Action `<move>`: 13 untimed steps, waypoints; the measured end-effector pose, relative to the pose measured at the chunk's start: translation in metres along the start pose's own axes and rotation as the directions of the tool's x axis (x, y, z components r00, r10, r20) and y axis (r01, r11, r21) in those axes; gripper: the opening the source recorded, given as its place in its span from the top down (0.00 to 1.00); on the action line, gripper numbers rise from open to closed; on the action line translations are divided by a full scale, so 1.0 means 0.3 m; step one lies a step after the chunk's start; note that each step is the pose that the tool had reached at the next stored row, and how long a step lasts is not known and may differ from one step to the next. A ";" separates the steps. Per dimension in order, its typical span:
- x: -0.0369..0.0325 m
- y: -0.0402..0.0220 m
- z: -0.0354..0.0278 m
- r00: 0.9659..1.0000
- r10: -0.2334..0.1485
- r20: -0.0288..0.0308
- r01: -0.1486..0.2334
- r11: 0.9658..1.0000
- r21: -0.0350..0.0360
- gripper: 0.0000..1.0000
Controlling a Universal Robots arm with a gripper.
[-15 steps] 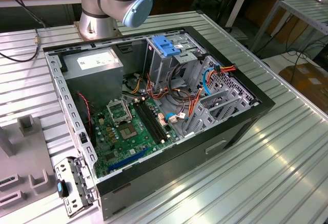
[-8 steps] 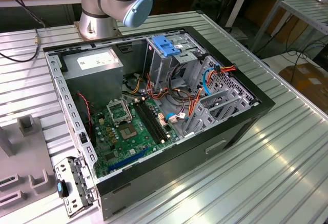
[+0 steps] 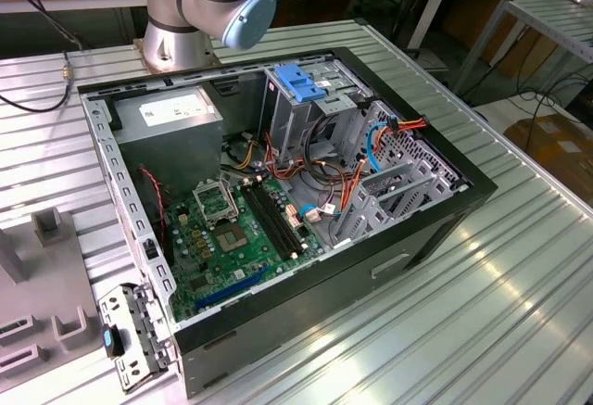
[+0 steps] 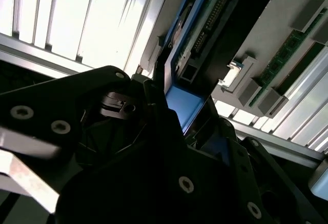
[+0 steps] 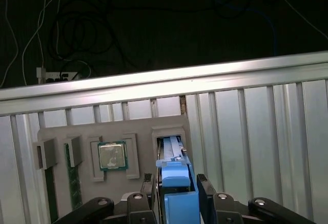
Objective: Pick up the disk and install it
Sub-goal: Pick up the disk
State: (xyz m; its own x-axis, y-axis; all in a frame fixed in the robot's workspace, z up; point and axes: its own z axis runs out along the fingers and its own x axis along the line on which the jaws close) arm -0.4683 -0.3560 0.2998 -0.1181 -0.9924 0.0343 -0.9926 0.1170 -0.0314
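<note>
Ribbed aluminium tabletop (image 5: 256,131) carries a grey fixture tray (image 5: 138,126), and the disk (image 5: 177,193) stands on edge in a slot of that tray, not yet lifted out. Your gripper (image 5: 177,180) straddles it, and its fingers (image 5: 205,188) appear narrowed onto the blue carrier rails (image 4: 187,106), one on each side.

Treat the disk as dense, rigid and shock-sensitive. The plastic rails are the place to hold it, since they will likely flex a little and are smooth, while the circuit-board face (image 4: 215,24) is best left untouched. Squeeze evenly so it cannot pivot.

Just beside the slot lie a processor chip (image 5: 111,156) and memory sticks (image 5: 72,178) in their own recesses, near enough to clip.

Well apart sits the open computer case (image 3: 371,275). Its drive cage (image 3: 296,118), with a blue latch (image 3: 301,81) on top, is crowded by loose cables (image 3: 324,210), which could snag.
</note>
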 end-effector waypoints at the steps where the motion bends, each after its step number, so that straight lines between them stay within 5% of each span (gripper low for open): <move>1: 0.000 0.000 0.000 1.000 0.000 0.000 0.000 1.000 0.000 0.54; 13: 0.010 -0.001 0.000 1.000 0.000 0.000 0.000 1.000 0.000 0.54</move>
State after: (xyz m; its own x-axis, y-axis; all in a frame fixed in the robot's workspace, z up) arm -0.4684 -0.3590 0.2998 -0.1181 -0.9924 0.0343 -0.9926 0.1170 -0.0314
